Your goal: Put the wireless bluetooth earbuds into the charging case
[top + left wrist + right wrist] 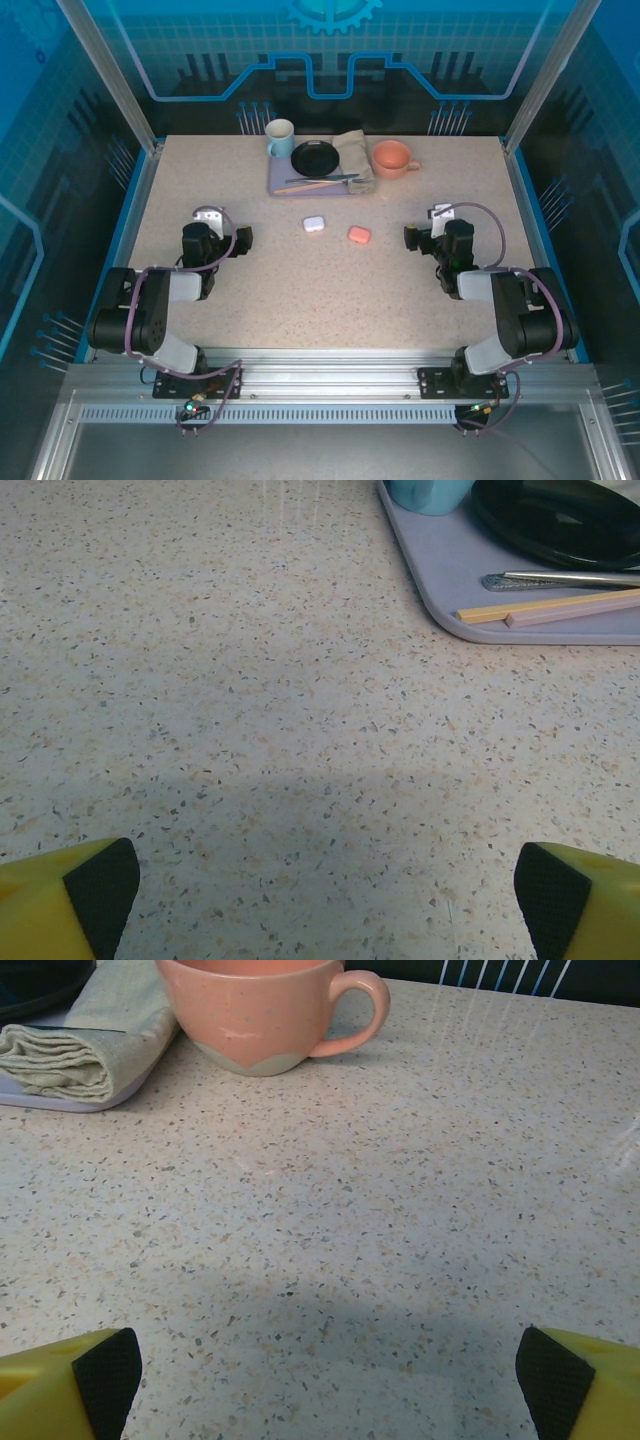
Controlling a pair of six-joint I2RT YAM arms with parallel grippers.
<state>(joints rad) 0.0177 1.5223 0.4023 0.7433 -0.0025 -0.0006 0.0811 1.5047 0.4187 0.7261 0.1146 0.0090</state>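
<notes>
Left gripper [322, 885]: jaws spread wide, nothing between them; low over bare table [300, 290], left of centre.
Right gripper [320, 1365]: jaws spread wide, nothing held; low over bare table, right of centre.
White case [313, 223]: mid-table, between the two grippers; too small to tell if the lid is up or down.
Pink case [359, 234]: near the white case, on its right, not touching it.
Earbuds: too small to make out; position cannot be told.
Tray [285, 186]: at the back, carrying blue mug [280, 138], black plate [315, 157], chopsticks [560, 608], spoon [560, 578]; folded cloth [355, 155] partly on it.
Peach mug [392, 158]: on the table just right of the cloth.
Risk, slip: the cases look small and smooth; an off-centre pinch would likely skid or flip one.
Risk, collision: both arms reaching for the centre together could meet.
Risk, clutter: overshooting toward the back could knock a mug.
Open room: wide bare surface at the front and both sides; crowded only along the back.
</notes>
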